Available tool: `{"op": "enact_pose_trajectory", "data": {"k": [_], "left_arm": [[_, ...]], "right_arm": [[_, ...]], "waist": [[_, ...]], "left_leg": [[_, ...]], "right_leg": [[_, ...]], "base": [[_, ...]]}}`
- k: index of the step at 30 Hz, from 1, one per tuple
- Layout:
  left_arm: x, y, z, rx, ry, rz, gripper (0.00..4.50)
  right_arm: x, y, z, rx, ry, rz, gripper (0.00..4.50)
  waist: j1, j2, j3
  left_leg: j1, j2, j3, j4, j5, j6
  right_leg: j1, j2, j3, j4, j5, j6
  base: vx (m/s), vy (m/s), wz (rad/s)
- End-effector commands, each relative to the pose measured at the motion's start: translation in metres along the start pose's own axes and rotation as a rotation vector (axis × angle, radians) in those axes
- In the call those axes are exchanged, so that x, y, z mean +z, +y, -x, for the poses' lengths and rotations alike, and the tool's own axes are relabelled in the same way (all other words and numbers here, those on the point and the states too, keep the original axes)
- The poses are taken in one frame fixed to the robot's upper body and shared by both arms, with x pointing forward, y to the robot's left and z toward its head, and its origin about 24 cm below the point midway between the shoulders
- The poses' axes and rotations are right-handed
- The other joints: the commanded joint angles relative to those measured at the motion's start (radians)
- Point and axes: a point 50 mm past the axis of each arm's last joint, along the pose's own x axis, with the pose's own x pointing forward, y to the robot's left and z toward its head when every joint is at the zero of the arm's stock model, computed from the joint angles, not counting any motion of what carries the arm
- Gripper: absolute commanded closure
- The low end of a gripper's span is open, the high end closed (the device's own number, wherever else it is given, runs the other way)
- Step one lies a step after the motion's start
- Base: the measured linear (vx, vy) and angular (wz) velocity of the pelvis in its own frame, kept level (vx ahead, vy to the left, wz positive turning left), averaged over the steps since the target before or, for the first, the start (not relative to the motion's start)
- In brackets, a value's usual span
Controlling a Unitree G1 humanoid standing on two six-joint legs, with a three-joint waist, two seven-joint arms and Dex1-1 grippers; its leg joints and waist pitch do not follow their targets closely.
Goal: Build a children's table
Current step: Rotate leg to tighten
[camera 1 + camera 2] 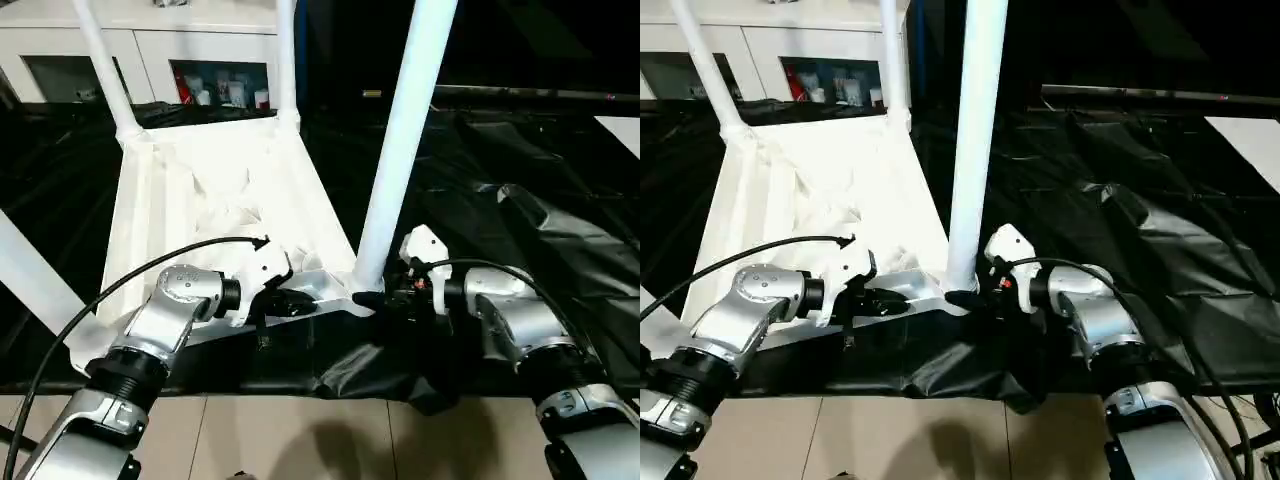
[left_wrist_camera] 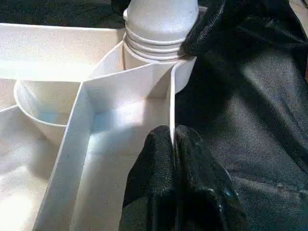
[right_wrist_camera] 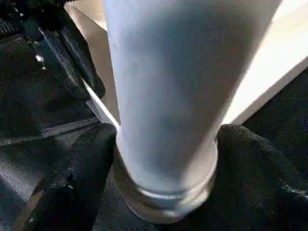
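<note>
Nearest you, the left gripper (image 2: pixel 173 144) pinches the rim of the upturned tabletop (image 1: pixel 150 210) beside the near corner socket (image 2: pixel 149 55). There the right gripper (image 3: pixel 163 144) clasps the upright leg (image 1: pixel 400 150) — twist steadily, keeping it vertical.

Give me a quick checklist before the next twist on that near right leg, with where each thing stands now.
1. Left gripper pinching the tabletop rim: ok, fingers shut on the thin wall.
2. Right gripper around the near leg base: ok, a finger on each side, touching it.
3. Leg upright in its corner socket: ok, it stands straight.
4. Leg screwed fully home: not ok, thread rings show above the socket.
5. Far two legs standing in their sockets: ok.
6. Tabletop flat on the black sheet: ok.
</note>
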Motion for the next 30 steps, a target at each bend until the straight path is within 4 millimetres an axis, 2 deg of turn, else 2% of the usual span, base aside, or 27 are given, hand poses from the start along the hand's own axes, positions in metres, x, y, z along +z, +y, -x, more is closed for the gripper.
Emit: {"op": "enact_pose_trajectory", "data": {"k": [1,2,5,7,10,12,15,17,18,19,20,21,22,24,28,30], "left_arm": [[-0.003,-0.006,-0.005,-0.044,0.025,0.000,4.50],[-0.003,-0.007,-0.006,-0.045,0.025,0.000,4.50],[-0.003,-0.007,-0.006,-0.047,0.027,-0.001,4.50],[-0.003,-0.007,-0.006,-0.046,0.029,-0.001,4.50],[-0.004,-0.008,-0.007,-0.042,0.032,0.001,4.50],[-0.003,-0.004,-0.010,0.007,0.029,0.011,4.50],[-0.001,0.002,-0.018,0.100,0.031,0.018,4.50],[0.003,0.009,-0.030,0.209,0.031,0.036,4.50],[0.005,0.011,-0.035,0.242,0.029,0.042,4.50],[0.007,0.011,-0.038,0.260,0.028,0.045,4.50],[0.010,0.012,-0.044,0.294,0.021,0.053,4.50],[0.010,0.012,-0.044,0.294,0.021,0.053,4.50],[0.015,0.012,-0.053,0.327,0.012,0.061,4.50],[0.020,0.010,-0.061,0.341,0.001,0.060,4.50],[0.026,0.005,-0.069,0.303,-0.016,0.027,4.50],[0.026,0.002,-0.068,0.260,-0.024,0.004,4.50]], "right_arm": [[0.006,-0.001,0.000,0.010,-0.023,0.019,1.12],[0.006,0.000,0.000,0.013,-0.023,0.020,1.29],[0.005,0.001,0.000,0.019,-0.027,0.015,1.38],[0.004,0.001,0.000,0.020,-0.028,0.011,1.68],[0.002,0.002,0.000,0.009,-0.031,-0.008,1.77],[-0.005,0.001,-0.003,-0.064,-0.030,-0.050,1.81],[-0.012,0.000,-0.009,-0.163,-0.030,-0.096,1.81],[-0.018,-0.002,-0.017,-0.309,-0.023,-0.160,1.83],[-0.019,-0.004,-0.021,-0.377,-0.019,-0.189,1.83],[-0.020,-0.005,-0.023,-0.418,-0.016,-0.208,1.83],[-0.021,-0.006,-0.027,-0.495,-0.019,-0.253,1.83],[-0.021,-0.006,-0.027,-0.495,-0.019,-0.253,1.83],[-0.022,-0.007,-0.032,-0.594,-0.025,-0.318,1.83],[-0.023,-0.005,-0.039,-0.648,-0.025,-0.371,1.83],[-0.013,0.004,-0.053,-0.588,-0.047,-0.298,1.83],[-0.005,0.007,-0.056,-0.515,-0.105,-0.259,1.27]], "waist": [[-0.001,0.000,-0.068],[-0.001,0.000,-0.068],[0.000,-0.001,-0.068],[0.000,0.000,-0.068],[0.000,0.000,-0.069],[0.000,-0.002,-0.068],[-0.006,-0.003,-0.063],[-0.008,0.001,-0.057],[-0.009,0.000,-0.056],[-0.010,-0.002,-0.058],[-0.012,0.003,-0.057],[-0.015,0.001,-0.057],[-0.018,0.000,-0.056],[-0.021,0.001,-0.058],[-0.021,0.001,-0.061],[-0.020,0.000,-0.061]], "left_leg": [[0.012,0.020,0.004,-0.059,-0.148,0.056],[0.012,0.021,0.004,-0.059,-0.150,0.056],[0.012,0.020,0.004,-0.060,-0.153,0.054],[0.012,0.021,0.004,-0.060,-0.155,0.053],[0.013,0.021,0.004,-0.059,-0.150,0.053],[0.012,0.020,0.004,-0.059,-0.149,0.054],[0.014,0.019,0.004,-0.064,-0.190,0.034],[0.022,0.017,0.001,-0.071,-0.257,0.001],[0.024,0.017,0.002,-0.072,-0.273,-0.004],[0.023,0.017,-0.002,-0.073,-0.277,-0.016],[0.022,0.016,-0.003,-0.074,-0.281,-0.019],[0.021,0.016,-0.003,-0.075,-0.283,-0.020],[0.020,0.017,-0.003,-0.077,-0.288,-0.022],[0.020,0.015,-0.005,-0.077,-0.296,-0.028],[0.014,0.015,-0.005,-0.076,-0.278,-0.015],[0.014,0.015,-0.004,-0.075,-0.269,-0.005]], "right_leg": [[0.055,-0.042,0.035,-0.051,-0.026,-0.264],[0.055,-0.043,0.035,-0.050,-0.028,-0.264],[0.056,-0.043,0.035,-0.052,-0.041,-0.261],[0.055,-0.043,0.035,-0.052,-0.045,-0.260],[0.055,-0.042,0.035,-0.051,-0.034,-0.261],[0.055,-0.042,0.036,-0.051,-0.033,-0.261],[0.052,-0.044,0.037,-0.061,-0.107,-0.245],[0.048,-0.047,0.038,-0.076,-0.234,-0.214],[0.045,-0.047,0.039,-0.080,-0.264,-0.204],[0.048,-0.050,0.039,-0.082,-0.292,-0.190],[0.046,-0.049,0.040,-0.084,-0.306,-0.178],[0.045,-0.048,0.040,-0.085,-0.311,-0.173],[0.042,-0.048,0.040,-0.088,-0.320,-0.169],[0.041,-0.048,0.039,-0.088,-0.328,-0.164],[0.046,-0.047,0.038,-0.086,-0.277,-0.159],[0.046,-0.047,0.038,-0.084,-0.246,-0.169]], "base": [[0.000,0.000,0.00],[0.000,0.000,0.00],[0.000,0.000,0.00],[0.000,0.000,0.00],[0.000,0.000,0.00],[0.000,0.000,0.00],[0.000,0.000,0.00],[0.000,0.000,0.00],[0.000,0.000,0.00],[0.000,0.000,0.00],[0.000,0.000,0.00],[0.000,0.000,0.00],[0.000,0.000,0.00],[0.000,0.000,0.00],[0.000,0.000,0.00],[0.000,0.000,0.00]]}}
